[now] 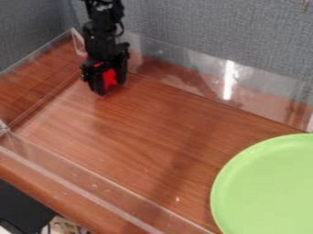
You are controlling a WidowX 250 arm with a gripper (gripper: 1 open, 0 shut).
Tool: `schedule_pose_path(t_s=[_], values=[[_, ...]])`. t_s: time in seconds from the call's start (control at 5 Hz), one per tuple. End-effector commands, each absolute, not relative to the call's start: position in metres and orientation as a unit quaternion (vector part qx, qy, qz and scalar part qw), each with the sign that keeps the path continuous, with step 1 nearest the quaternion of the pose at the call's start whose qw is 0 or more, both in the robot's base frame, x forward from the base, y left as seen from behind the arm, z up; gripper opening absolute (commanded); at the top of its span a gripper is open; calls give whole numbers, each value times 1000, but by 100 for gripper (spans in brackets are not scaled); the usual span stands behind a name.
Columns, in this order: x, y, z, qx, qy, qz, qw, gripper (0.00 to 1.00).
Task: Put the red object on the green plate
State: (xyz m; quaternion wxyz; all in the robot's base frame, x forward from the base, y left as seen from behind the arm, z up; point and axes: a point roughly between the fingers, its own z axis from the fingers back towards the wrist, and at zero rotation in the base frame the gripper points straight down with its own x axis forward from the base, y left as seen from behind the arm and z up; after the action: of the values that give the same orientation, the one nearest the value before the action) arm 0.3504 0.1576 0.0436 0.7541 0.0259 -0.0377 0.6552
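Your jaws point(102, 79) are down at the far left part of the table, pointing downward, with the red object point(109, 79) showing between and just behind their dark fingers. You have the fingers spread apart around it; whether they press on it, you cannot tell at this size. Red shows mostly toward the right side of the jaws, and the dark parts cover some of it, so its full outline is hidden from you.

Above the jaws, your black arm point(104, 20) rises out of the top of the view, in front of the grey textured wall point(221, 32). Close beyond the jaws runs a clear barrier point(208, 75), which follows the far edge of the table point(146, 137) and carries a bright streak of glare right of the middle. Another clear edge runs along the left and near side.

The table has a reddish-brown wood surface. Well apart from your jaws, at the near right, lies the green plate point(272, 187), wide, round and light green, cut off by the right and lower borders of the view.
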Motion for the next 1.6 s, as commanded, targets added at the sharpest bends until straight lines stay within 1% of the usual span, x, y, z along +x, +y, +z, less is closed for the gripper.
schedule_pose_path(t_s=[0.0,0.2,0.4,0.6,0.8,1.4], values=[[340,179,82,15,-74,682,728,0],[333,175,88,12,-69,688,722,100],[328,170,87,12,-66,692,719,100],[334,169,89,13,-65,688,723,0],[340,169,90,14,-64,683,728,0],[347,186,75,21,-63,677,733,0]])
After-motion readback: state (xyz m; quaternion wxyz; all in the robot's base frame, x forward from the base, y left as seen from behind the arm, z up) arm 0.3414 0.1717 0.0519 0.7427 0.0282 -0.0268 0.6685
